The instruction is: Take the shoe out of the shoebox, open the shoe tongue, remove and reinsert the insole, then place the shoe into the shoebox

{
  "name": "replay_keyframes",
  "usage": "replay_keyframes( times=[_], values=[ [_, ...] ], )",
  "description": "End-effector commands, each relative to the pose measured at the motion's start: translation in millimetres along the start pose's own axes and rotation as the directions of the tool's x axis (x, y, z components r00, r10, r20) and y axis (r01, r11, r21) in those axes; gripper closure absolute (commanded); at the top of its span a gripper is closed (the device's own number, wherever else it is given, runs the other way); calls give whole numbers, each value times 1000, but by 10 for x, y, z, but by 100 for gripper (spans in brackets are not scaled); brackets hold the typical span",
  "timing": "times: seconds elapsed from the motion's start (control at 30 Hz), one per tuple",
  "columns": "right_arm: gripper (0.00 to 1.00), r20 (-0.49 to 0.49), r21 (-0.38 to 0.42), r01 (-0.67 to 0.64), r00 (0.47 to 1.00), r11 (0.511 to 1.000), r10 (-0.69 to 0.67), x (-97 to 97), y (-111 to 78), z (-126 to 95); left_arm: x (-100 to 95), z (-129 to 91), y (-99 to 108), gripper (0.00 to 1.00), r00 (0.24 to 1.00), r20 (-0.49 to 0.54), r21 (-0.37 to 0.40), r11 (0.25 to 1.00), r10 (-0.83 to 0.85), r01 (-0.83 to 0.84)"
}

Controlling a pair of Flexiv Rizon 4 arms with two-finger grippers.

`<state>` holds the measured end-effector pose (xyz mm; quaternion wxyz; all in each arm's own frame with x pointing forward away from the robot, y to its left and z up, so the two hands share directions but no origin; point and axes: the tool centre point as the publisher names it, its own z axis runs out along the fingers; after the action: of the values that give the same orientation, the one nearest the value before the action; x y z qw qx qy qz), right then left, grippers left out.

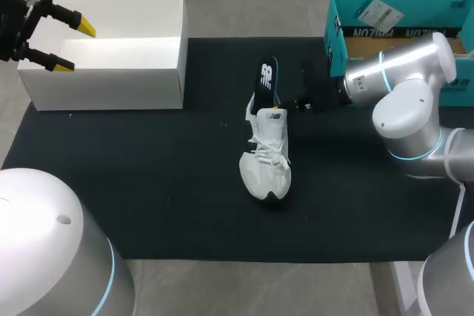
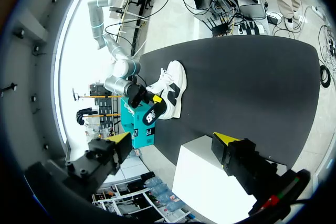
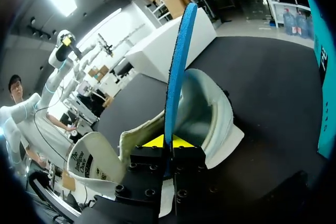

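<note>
**Hidden and cut off**

In the head view the right arm (image 1: pixel 404 86) covers part of the shoebox (image 1: pixel 337 16), which also runs off the edge. The right end effector (image 1: pixel 302 103) is dark against the dark mat (image 1: pixel 148 183), so its fingers cannot be made out there. In the right wrist view the lower end of the insole (image 3: pixel 177 61) is lost inside the shoe (image 3: pixel 212 114), whose front passes beneath the end effector.

Left jaws spread wide over a white rectangular box (image 2: pixel 207 187)

Their yellow tips (image 2: pixel 223 139) hold nothing. Far across the black surface (image 2: pixel 252 77) lies a white sneaker with a black side patch (image 2: pixel 170 88). At its heel the silver right arm (image 2: pixel 118 66) meets a dark insole with white print (image 2: pixel 150 115), just beside a teal cardboard shoebox (image 2: pixel 132 128).
</note>
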<state>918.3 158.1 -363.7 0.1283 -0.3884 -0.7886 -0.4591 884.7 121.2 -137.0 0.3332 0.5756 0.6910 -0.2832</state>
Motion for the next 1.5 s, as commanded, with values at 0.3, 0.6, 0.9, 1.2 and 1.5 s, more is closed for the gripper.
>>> replay_keyframes(
  times=[0.3,0.6,0.9,1.2,1.5],
  values=[
    [39,33,4,79,996,997,-79,-209,387,-98,-6,-4,2,0,1000,-4,1,1000,-1,1],
    [100,52,-1,123,991,992,-123,-324,563,-142,-6,-4,2,0,1000,-4,1,1000,-1,1],
    [100,36,9,88,995,996,-89,-271,357,-62,-6,-4,2,0,1000,-4,1,1000,-1,1],
    [100,-5,26,44,999,999,-44,-162,128,63,-6,-4,2,0,1000,-4,1,1000,-1,1],
    [100,-35,45,12,999,999,-10,-44,-41,101,-6,-4,2,0,1000,-4,1,1000,-1,1]
  ],
)
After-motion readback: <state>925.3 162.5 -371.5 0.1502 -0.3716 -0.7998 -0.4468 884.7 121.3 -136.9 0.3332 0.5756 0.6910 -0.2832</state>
